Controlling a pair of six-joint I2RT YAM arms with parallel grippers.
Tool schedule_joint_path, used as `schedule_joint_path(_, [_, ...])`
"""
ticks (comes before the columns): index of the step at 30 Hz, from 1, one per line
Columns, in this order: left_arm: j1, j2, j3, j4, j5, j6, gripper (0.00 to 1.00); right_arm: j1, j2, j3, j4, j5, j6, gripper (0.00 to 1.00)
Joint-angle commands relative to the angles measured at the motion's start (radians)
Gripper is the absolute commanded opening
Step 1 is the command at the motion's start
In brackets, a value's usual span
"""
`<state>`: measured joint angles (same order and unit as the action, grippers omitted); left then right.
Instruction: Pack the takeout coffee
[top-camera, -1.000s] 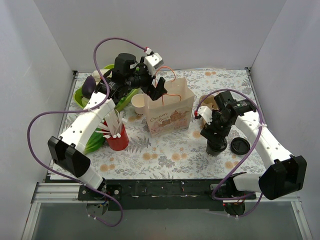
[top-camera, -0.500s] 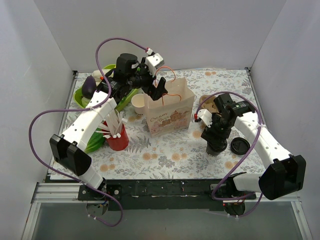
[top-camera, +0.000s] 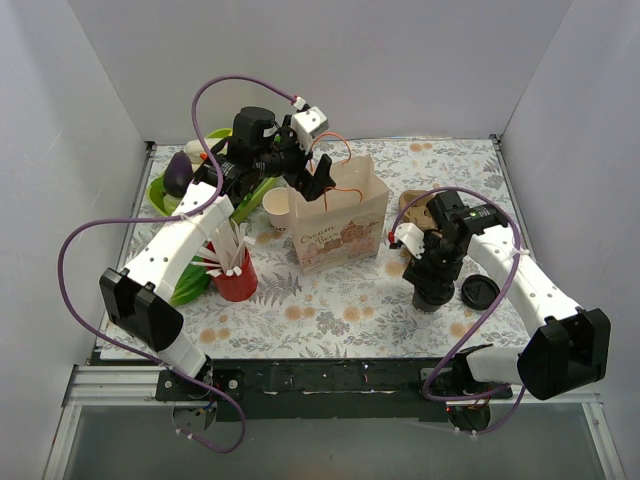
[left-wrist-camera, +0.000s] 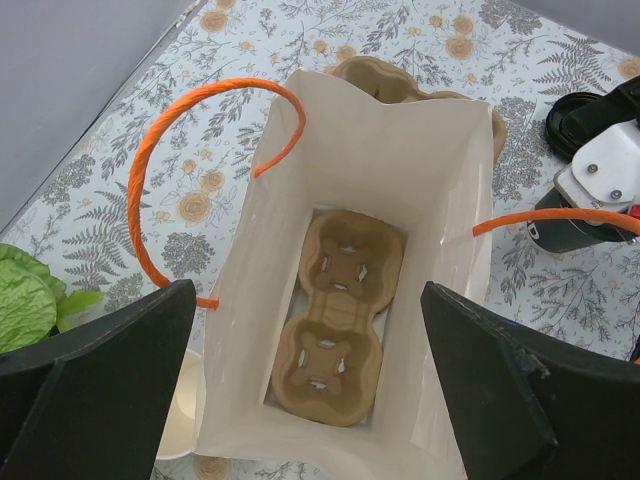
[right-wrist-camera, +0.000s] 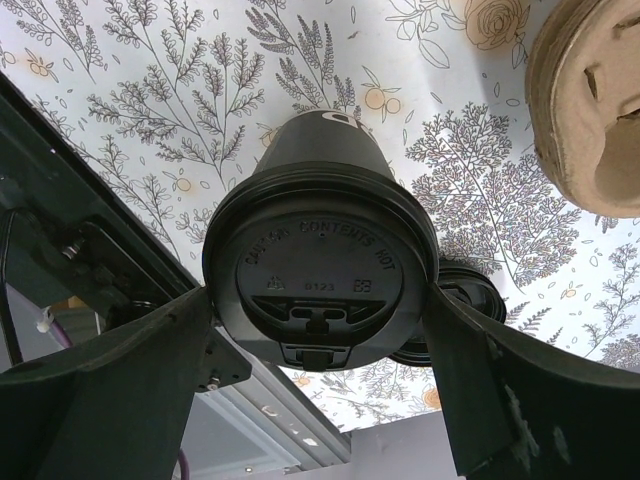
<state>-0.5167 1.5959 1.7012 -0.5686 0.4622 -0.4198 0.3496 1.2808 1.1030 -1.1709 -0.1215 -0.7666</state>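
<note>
Right claw clamps the takeout coffee at its lid, right of the paper bag; left claw gapes wide over the bag, carrier inside empty, so loading is not yet done

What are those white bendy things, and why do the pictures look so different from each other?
They are two robot arms with pincer hands. One picture looks down from above the table; the other two come from little cameras on the wrists. The left gripper hangs open over a paper bag with a cardboard cup carrier at the bottom. The right gripper pinches the takeout coffee by its lid, near a loose black lid.
</note>
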Motion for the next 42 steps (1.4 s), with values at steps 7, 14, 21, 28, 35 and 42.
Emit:
schedule_joint_path(7, [-0.005, -0.008, 0.028, 0.001, 0.004, -0.007, 0.98, 0.000, -0.009, 0.003, 0.016, 0.006, -0.013, 0.87])
schedule_joint_path(14, [-0.003, -0.010, 0.018, 0.004, 0.003, -0.007, 0.98, 0.002, -0.003, -0.025, 0.050, 0.034, -0.013, 0.85])
schedule_joint_path(21, [-0.005, -0.001, 0.075, -0.040, -0.022, 0.033, 0.98, 0.003, -0.041, -0.048, 0.022, 0.071, -0.037, 0.65])
schedule_joint_path(28, [0.023, -0.059, 0.124, -0.091, -0.051, 0.069, 0.98, 0.002, -0.109, 0.153, -0.090, 0.031, -0.004, 0.29])
schedule_joint_path(35, [0.060, -0.140, 0.049, -0.073, -0.140, 0.000, 0.98, 0.000, -0.124, 0.325, 0.000, -0.023, 0.114, 0.01])
schedule_joint_path(42, [0.069, -0.090, 0.043, -0.039, -0.169, -0.040, 0.97, -0.017, 0.017, 0.656, 0.224, 0.019, 0.190, 0.01])
